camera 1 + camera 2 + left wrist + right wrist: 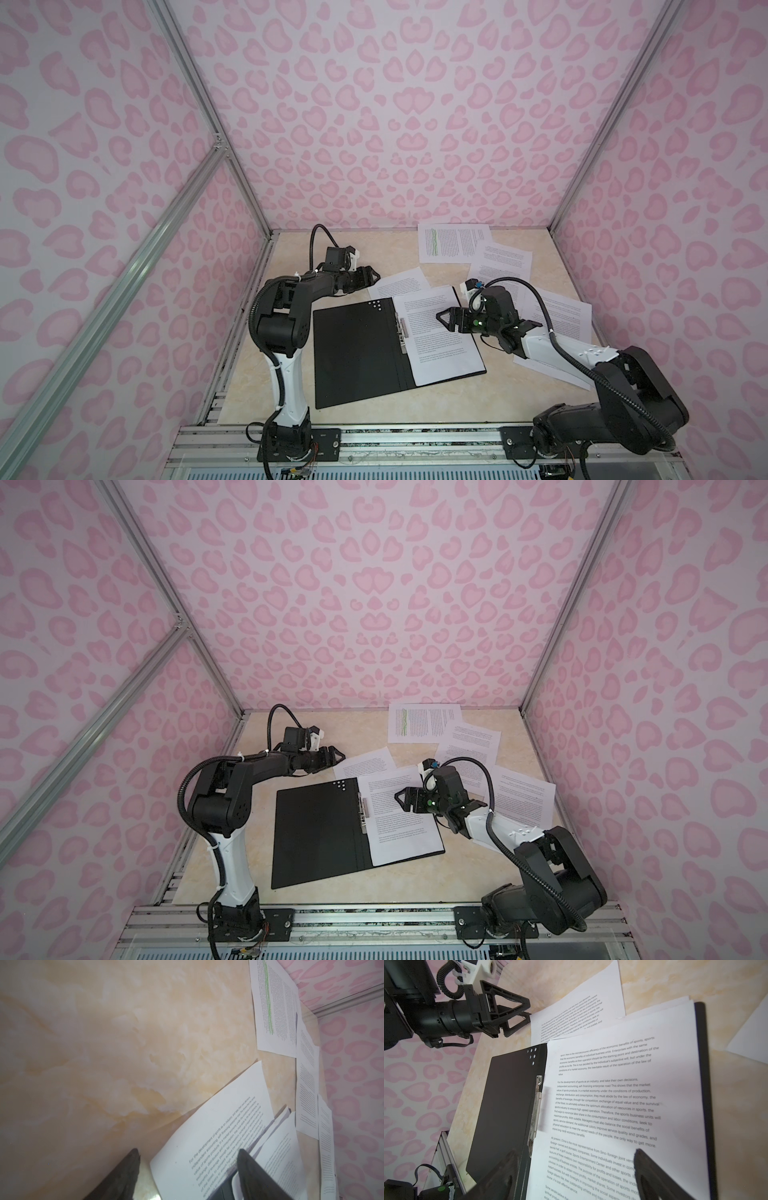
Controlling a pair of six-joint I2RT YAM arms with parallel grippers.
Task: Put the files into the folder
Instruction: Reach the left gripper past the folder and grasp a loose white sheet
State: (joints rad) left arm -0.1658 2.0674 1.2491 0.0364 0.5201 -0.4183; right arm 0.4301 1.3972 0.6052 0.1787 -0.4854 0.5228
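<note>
Our left fingers [124,1174] and right fingers [654,1174] stand wide, empty; closing low, we could crumple the sheet [218,1126] beneath the left

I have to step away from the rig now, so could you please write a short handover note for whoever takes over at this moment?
Left gripper: open, empty, low by the far corner of the folder, next to the protruding sheet that sticks out past the folder's far edge.
Right gripper: open, empty, above the filed sheets.
Folder: open flat, black inside up; the filed sheets lie on its right half beside the metal clip.
Done: those sheets are in.
Left: the protruding sheet, the green-highlighted sheet and its neighbour sheet at the back, and the sheets under the right arm.
</note>
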